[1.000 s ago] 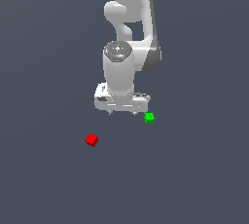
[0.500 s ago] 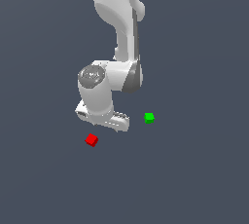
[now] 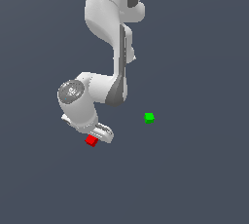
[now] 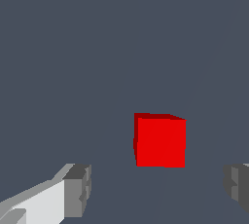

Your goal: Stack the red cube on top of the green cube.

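The arm [image 3: 104, 18] looks smooth, glossy white plastic, while both cubes and the desk [image 3: 194, 179] look flat matt.

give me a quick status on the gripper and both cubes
Gripper open, low over red cube, no grip yet. Green cube apart, toward exterior view's right, top bare. Nothing in the way.

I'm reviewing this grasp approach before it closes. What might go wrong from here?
1. In the wrist view the red cube sits ahead of the open gripper, nearer one finger than the other; closing now might clip an edge or push it.
2. In the exterior view the arm partly hides the red cube.
3. The green cube is tiny, so placement may slip off.
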Controlling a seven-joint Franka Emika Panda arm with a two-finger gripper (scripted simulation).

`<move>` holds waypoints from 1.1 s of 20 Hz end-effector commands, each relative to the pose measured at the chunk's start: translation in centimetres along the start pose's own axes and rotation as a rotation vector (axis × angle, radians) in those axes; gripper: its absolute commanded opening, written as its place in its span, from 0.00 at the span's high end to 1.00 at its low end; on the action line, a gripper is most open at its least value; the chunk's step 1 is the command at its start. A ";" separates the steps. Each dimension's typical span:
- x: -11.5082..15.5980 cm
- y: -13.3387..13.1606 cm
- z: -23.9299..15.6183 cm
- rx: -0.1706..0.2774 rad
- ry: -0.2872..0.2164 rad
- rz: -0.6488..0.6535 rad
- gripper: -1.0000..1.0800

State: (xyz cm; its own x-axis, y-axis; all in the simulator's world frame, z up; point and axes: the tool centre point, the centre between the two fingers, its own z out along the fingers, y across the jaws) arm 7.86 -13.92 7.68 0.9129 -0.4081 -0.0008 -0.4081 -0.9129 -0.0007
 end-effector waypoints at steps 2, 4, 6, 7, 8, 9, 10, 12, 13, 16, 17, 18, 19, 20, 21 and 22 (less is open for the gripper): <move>0.7 0.8 0.5 -0.001 0.001 0.025 0.04; 0.9 1.0 0.7 -0.001 0.001 0.032 0.04; 1.0 1.1 0.7 -0.001 0.001 0.035 0.04; 1.0 1.1 0.7 -0.001 0.001 0.035 0.04; 1.0 1.1 0.7 -0.001 0.001 0.034 0.04; 1.0 1.1 0.7 -0.001 0.000 0.034 0.04; 1.0 1.1 0.7 -0.001 0.000 0.034 0.04; 1.0 1.1 1.1 -0.001 0.000 0.034 0.04; 1.0 1.1 1.4 -0.001 0.000 0.034 0.04; 0.9 1.1 2.7 -0.001 0.000 0.034 0.04; 0.9 1.1 3.4 -0.001 0.000 0.034 0.04; 0.9 1.1 4.0 -0.001 0.001 0.034 0.04; 0.9 1.1 4.5 -0.001 0.001 0.034 0.04; 0.9 1.1 5.0 -0.001 0.001 0.034 0.04; 0.9 1.1 5.3 -0.001 0.001 0.034 0.04; 0.9 1.1 5.6 -0.001 0.001 0.034 0.04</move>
State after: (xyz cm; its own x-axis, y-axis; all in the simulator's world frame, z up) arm 8.15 -15.29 2.61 0.8983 -0.4393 -0.0017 -0.4393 -0.8983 0.0005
